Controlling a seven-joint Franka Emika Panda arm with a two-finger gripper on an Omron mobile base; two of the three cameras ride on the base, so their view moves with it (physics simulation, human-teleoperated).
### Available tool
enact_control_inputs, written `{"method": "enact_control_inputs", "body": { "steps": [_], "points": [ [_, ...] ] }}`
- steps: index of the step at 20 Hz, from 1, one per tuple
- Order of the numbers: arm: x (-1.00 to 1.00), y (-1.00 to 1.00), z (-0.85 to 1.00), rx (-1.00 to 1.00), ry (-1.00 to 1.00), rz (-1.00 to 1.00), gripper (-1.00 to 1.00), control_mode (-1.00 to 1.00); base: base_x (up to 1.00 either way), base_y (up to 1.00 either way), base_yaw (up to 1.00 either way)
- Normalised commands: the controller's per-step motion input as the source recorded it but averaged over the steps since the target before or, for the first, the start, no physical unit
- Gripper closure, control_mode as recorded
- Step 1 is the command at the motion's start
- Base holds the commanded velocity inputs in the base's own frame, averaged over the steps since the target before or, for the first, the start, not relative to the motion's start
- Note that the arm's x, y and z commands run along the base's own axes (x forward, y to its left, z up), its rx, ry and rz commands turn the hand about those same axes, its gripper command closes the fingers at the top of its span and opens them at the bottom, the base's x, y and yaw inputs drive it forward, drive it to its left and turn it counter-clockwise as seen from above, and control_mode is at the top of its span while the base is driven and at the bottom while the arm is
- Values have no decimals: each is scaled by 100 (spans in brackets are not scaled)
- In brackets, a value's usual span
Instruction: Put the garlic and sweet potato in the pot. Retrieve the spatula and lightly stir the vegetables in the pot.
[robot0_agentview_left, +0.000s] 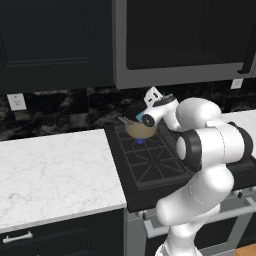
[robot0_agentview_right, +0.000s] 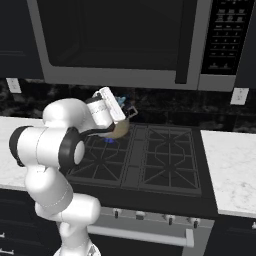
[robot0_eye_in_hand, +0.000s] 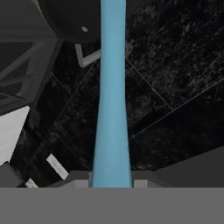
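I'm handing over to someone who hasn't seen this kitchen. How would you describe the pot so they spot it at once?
Find the black stove under the microwave. On its rear left burner sits the pot, small, round and tan-gold, partly hidden behind the robot's hand. It is the only vessel on the grates, with a thin grey handle.

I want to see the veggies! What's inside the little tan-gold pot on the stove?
The small round tan-gold pot sits on the black stove, but the white arm's gripper, shut on the light blue spatula, covers its inside. No vegetables are visible.
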Motion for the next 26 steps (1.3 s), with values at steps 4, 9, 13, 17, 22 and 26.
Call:
{"method": "enact_control_inputs", "body": {
  "steps": [4, 9, 13, 17, 22, 26],
  "points": [
    [0, 9, 0, -7, 5, 1, 100, -100, 0, 0, 0],
    [7, 2, 0, -2, 6, 6, 100, -100, 0, 0, 0],
    [3, 0, 7, -5, 0, 15, 100, -100, 0, 0, 0],
    [1, 0, 0, -14, -4, 11, 100, -100, 0, 0, 0],
    [11, 0, -9, -16, -14, 5, 100, -100, 0, 0, 0],
    [5, 3, -14, -18, -11, 6, 100, -100, 0, 0, 0]
  ]
}}
